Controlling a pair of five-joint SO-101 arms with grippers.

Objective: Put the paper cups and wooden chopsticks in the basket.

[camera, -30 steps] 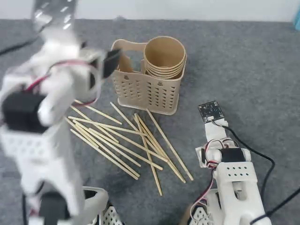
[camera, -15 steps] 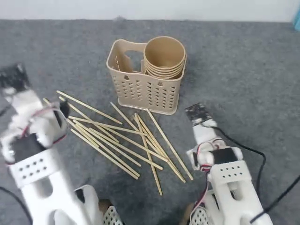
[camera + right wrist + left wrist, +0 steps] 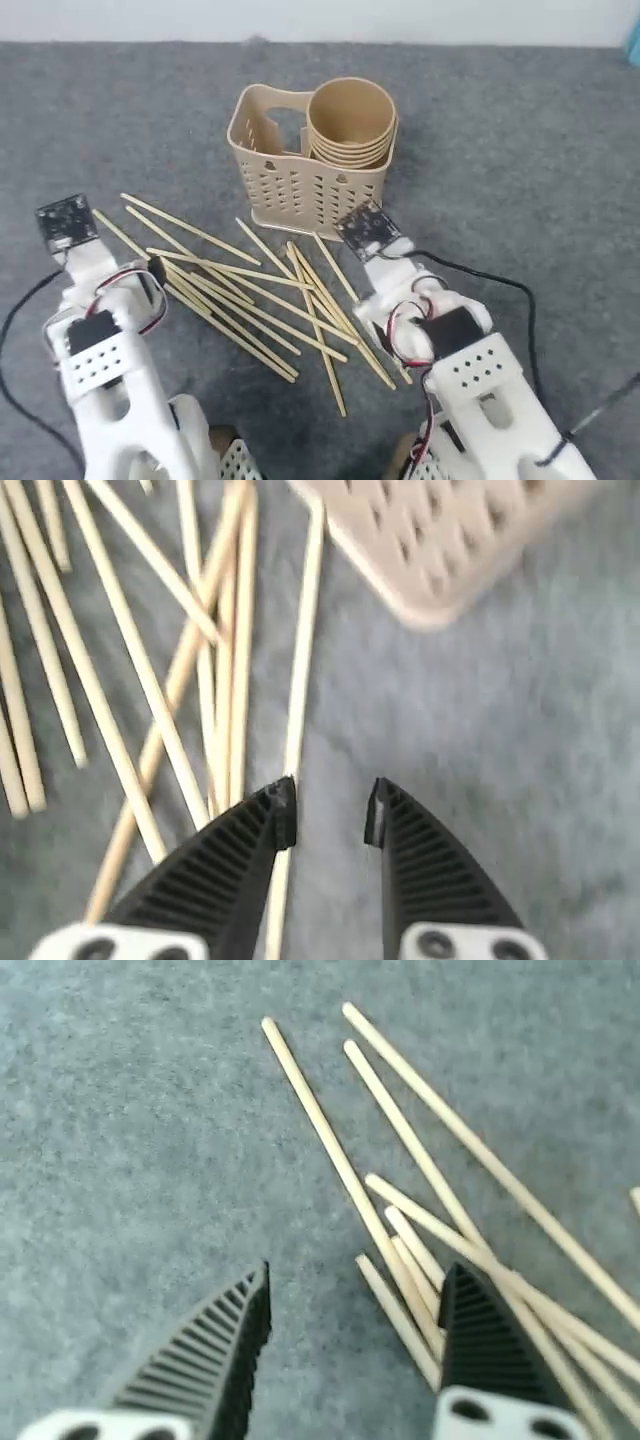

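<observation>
A beige perforated basket (image 3: 300,190) stands at the back of the grey carpet, with a stack of paper cups (image 3: 350,120) in its right compartment. Several wooden chopsticks (image 3: 250,290) lie scattered in front of it. My left gripper (image 3: 358,1273) is open just above the left ends of the chopsticks (image 3: 400,1150), one finger (image 3: 485,1330) over them. My right gripper (image 3: 331,790) is open by a narrow gap beside the rightmost chopstick (image 3: 300,680), close to the basket's front corner (image 3: 440,540). Neither gripper holds anything.
The left arm (image 3: 100,340) fills the front left of the carpet and the right arm (image 3: 450,350) the front right, with its cable (image 3: 500,285) trailing off to the right. Open carpet lies to the right of the basket and behind it.
The left arm has swung down from beside the basket to the chopsticks' left ends. The right arm has moved forward and left, toward the chopsticks by the basket.
</observation>
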